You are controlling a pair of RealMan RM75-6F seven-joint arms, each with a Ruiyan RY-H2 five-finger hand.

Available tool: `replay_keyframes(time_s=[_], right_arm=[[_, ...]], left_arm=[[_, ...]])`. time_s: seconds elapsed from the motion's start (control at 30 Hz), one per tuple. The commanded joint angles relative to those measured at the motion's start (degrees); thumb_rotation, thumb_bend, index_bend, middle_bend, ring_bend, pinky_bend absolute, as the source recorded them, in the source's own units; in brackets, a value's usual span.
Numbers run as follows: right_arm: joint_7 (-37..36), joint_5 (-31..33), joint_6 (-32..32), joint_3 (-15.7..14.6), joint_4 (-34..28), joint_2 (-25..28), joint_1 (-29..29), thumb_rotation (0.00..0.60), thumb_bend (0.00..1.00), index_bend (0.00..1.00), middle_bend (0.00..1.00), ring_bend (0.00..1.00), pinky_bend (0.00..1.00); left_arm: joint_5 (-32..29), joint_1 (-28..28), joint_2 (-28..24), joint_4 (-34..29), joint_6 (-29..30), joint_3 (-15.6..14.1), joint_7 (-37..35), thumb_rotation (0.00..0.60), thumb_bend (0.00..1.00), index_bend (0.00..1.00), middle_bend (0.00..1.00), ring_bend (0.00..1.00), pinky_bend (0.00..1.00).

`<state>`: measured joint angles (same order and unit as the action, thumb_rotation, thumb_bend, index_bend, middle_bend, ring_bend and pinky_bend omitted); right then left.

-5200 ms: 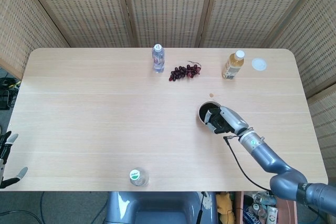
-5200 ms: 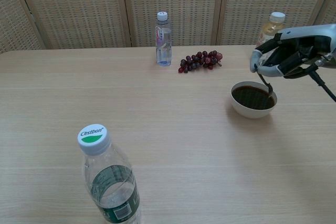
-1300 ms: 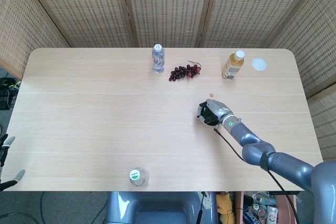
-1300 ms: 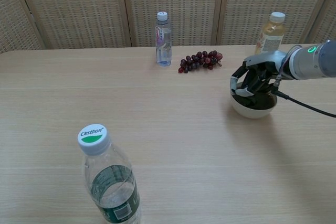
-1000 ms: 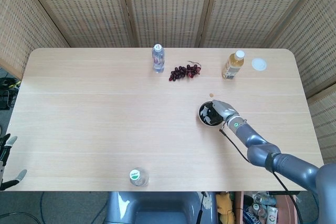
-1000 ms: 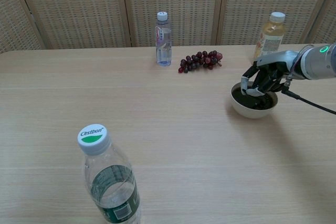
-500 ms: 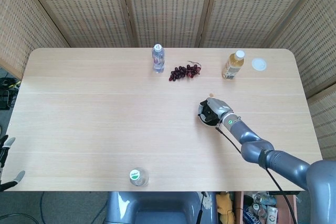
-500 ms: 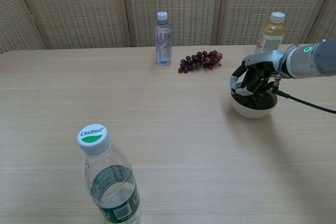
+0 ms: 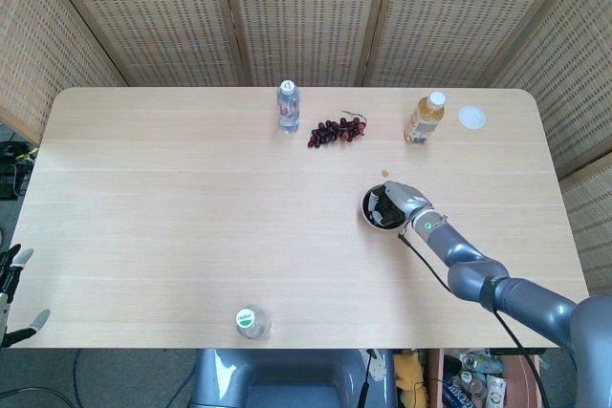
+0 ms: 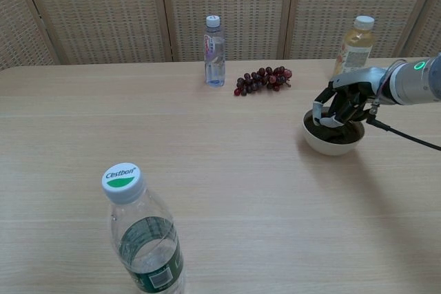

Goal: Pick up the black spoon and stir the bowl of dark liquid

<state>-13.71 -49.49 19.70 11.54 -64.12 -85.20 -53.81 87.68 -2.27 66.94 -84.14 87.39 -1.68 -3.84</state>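
Note:
A white bowl [image 9: 367, 210] [image 10: 331, 144] of dark liquid [image 10: 328, 131] stands right of the table's centre. My right hand [image 9: 403, 200] [image 10: 342, 104] hangs over the bowl's right half with its fingers curled down toward the liquid. It grips the black spoon, which the fingers almost wholly hide. My left hand [image 9: 13, 295] shows only at the lower left edge of the head view, off the table, fingers apart and holding nothing.
A clear water bottle [image 9: 288, 105] [image 10: 214, 51], a bunch of grapes [image 9: 336, 130] [image 10: 262, 79] and an orange juice bottle [image 9: 425, 118] [image 10: 357, 43] line the far side, with a white lid [image 9: 471, 118]. Another water bottle [image 9: 252, 322] [image 10: 141, 239] stands at the near edge.
My right hand has swung from the bowl's left side toward its right side, keeping its grip, as it did a second ago. The left hand stays put.

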Motion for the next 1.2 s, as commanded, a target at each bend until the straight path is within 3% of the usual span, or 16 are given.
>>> replay_keyframes(time_s=[0.03,0.23,0.37,0.47,0.6,0.73,0.9,1.1,1.2], right_arm=[[-0.11,-0.04,-0.09,0.18,0.14,-0.22,-0.17,0.6,0.81,0.75,0.96,0.95,1.0],[-0.35,-0.47,-0.16,0.52,-0.61,-0.48,-0.27,0.6,0.79,0.74,0.96,0.95,1.0],[-1.3,-1.14,1.12,1.19,-3.16,0.25,0.91,0.6,0.46,0.73,0.96,0.95,1.0],[-1.43,-1.57,1.43,1.07,-4.22,0.94,1.48,0.6,0.25,0.62,0.96,0.95,1.0],[-1.6,-1.51,1.84,1.03,-5.19,1.59,1.91,0.6,0.07,0.47,0.96,0.95,1.0],[-1.83,-1.52,2.18,1.1,-6.35,2.24,2.31,0.6,0.01,0.4,0.96,0.95,1.0],[-1.56,-1.67,2.74,1.04,-7.49,2.92,2.44,0.6,0.0,0.33,0.96,0.95,1.0],[-0.88,-1.45,3.84,0.77,-8.35,3.34,2.51,0.6,0.0,0.3,0.95,0.95,1.0],[-1.31,-1.12,4.61,1.19,-9.75,3.93,2.96,0.6,0.0,0.3,0.9,0.95,1.0]], left_arm=[[-0.07,0.0,0.0,-0.05,-0.02,0.02,0.03,0.6,0.26,0.0,0.0,0.0,0.0],[-0.06,-0.12,0.03,0.01,0.08,-0.07,-0.07,0.6,0.26,0.0,0.0,0.0,0.0],[-0.21,-0.3,0.02,0.36,0.15,-0.12,-0.49,0.6,0.26,0.0,0.0,0.0,0.0],[-0.01,-0.29,0.1,0.53,0.24,-0.17,-0.73,0.6,0.26,0.0,0.0,0.0,0.0],[0.31,-0.21,0.14,0.52,0.27,-0.25,-0.85,0.6,0.26,0.0,0.0,0.0,0.0],[0.37,-0.21,0.13,0.44,0.39,-0.21,-0.8,0.6,0.26,0.0,0.0,0.0,0.0],[0.44,-0.22,0.06,0.34,0.53,-0.19,-0.76,0.6,0.25,0.0,0.0,0.0,0.0],[0.43,-0.24,0.02,0.29,0.49,-0.24,-0.82,0.6,0.26,0.0,0.0,0.0,0.0],[0.4,-0.31,-0.02,0.28,0.64,-0.21,-0.83,0.6,0.26,0.0,0.0,0.0,0.0]])
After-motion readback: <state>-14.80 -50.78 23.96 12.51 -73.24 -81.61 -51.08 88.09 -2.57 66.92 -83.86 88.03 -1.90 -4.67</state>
